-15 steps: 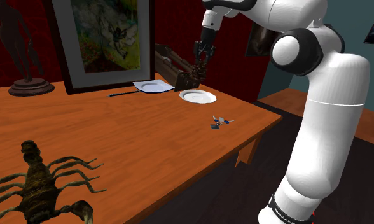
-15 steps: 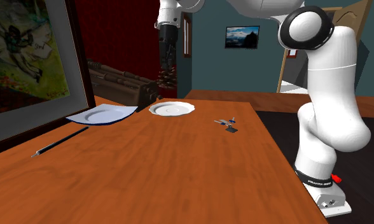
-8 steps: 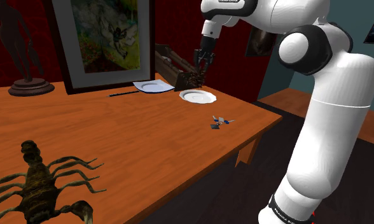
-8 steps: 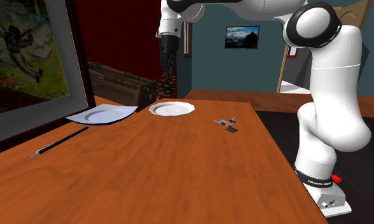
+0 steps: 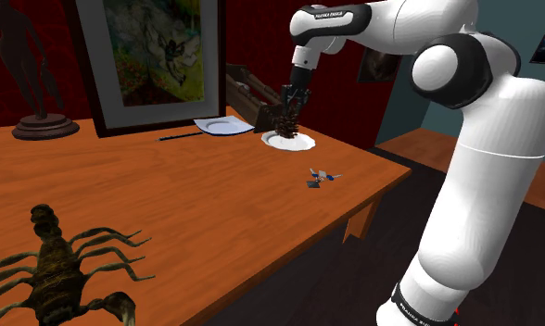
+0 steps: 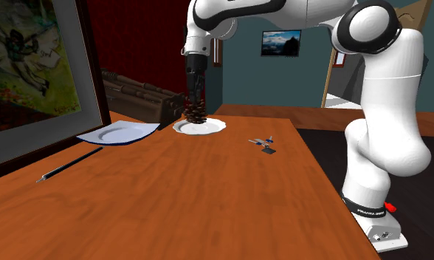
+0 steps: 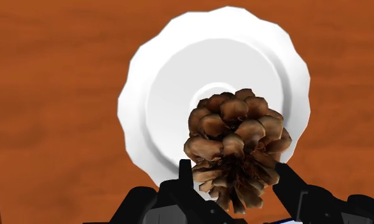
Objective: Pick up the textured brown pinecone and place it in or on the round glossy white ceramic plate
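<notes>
Gripper (image 7: 233, 168) pinching pinecone (image 7: 233, 137) between both fingers, over middle of white plate (image 7: 160, 95). Cannot tell whether pinecone rests on plate. Plate sits near far edge of table (image 5: 215, 204).

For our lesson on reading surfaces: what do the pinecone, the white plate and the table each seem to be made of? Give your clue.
Pinecone: woody brown scales, overlapping, rough and matt.
Plate: plain white, smooth, with a scalloped rim; probably ceramic, though the look leaves it open.
Table: orange-brown wood with visible grain streaks and a smooth finish.
</notes>
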Controlling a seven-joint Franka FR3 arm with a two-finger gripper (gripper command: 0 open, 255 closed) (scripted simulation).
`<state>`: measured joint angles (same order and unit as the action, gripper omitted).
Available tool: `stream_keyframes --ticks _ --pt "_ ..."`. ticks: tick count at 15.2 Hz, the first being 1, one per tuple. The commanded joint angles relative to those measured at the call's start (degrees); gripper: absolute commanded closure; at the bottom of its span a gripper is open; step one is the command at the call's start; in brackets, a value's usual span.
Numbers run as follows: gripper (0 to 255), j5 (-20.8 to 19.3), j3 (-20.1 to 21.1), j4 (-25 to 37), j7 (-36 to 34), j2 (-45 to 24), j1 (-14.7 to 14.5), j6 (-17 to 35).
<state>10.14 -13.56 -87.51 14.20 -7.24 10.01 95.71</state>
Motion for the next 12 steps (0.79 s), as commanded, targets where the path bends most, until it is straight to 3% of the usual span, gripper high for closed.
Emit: stream_keyframes --ticks 1,10,11,12 --pt "255 0.0 0.0 -1.9 0.2 0.3 -0.1 1.7" --pt "255 0.0 0.0 -3.0 0.3 0.4 -0.1 2.6" --pt "0 0.0 0.0 -3.0 0.4 0.5 -0.1 2.6" --pt "0 -0.1 0.0 -3.1 0.4 0.6 -0.1 2.5"
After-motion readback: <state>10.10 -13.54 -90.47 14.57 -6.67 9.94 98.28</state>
